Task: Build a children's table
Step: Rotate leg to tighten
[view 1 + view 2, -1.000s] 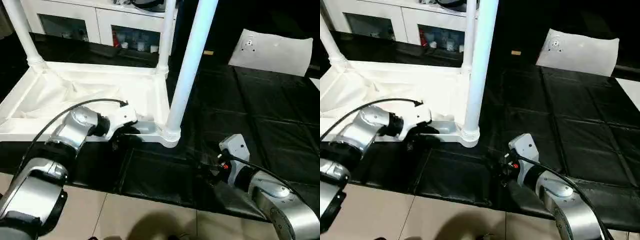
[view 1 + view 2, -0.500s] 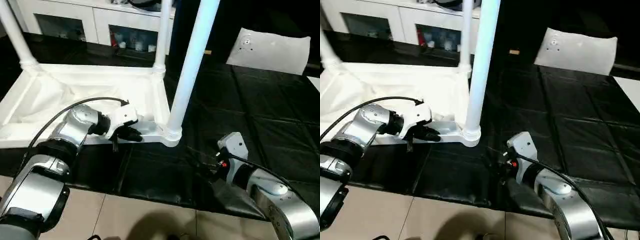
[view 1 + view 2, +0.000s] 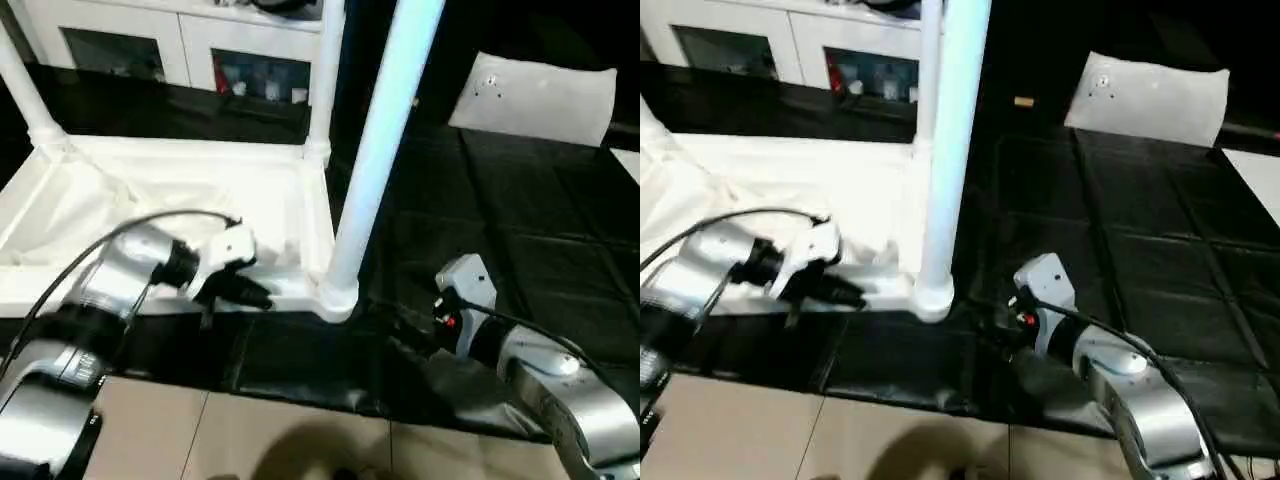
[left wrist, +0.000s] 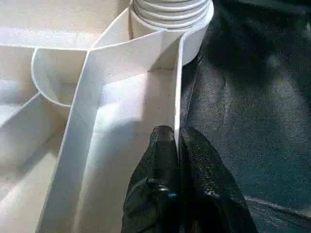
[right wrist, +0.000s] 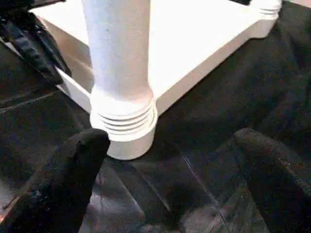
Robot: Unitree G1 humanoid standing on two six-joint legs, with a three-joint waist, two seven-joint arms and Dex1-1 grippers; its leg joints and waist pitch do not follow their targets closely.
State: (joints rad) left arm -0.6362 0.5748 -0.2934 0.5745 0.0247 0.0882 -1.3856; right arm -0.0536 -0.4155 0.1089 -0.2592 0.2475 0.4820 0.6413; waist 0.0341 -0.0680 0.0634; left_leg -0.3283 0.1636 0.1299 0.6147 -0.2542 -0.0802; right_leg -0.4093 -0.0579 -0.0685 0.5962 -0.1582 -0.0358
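Left gripper (image 4: 176, 145) has clamped onto the table's rim (image 4: 178, 87); right gripper (image 5: 165, 160) unchanged.

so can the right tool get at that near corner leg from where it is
Probably yes. The right tool stands wide open facing the near corner leg, with bare black mat between them. The left tool is shut on the table's rim, off to the side.

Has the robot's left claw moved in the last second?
Yes. The left gripper closed its fingers on the table's near rim, a bit farther from the corner leg.
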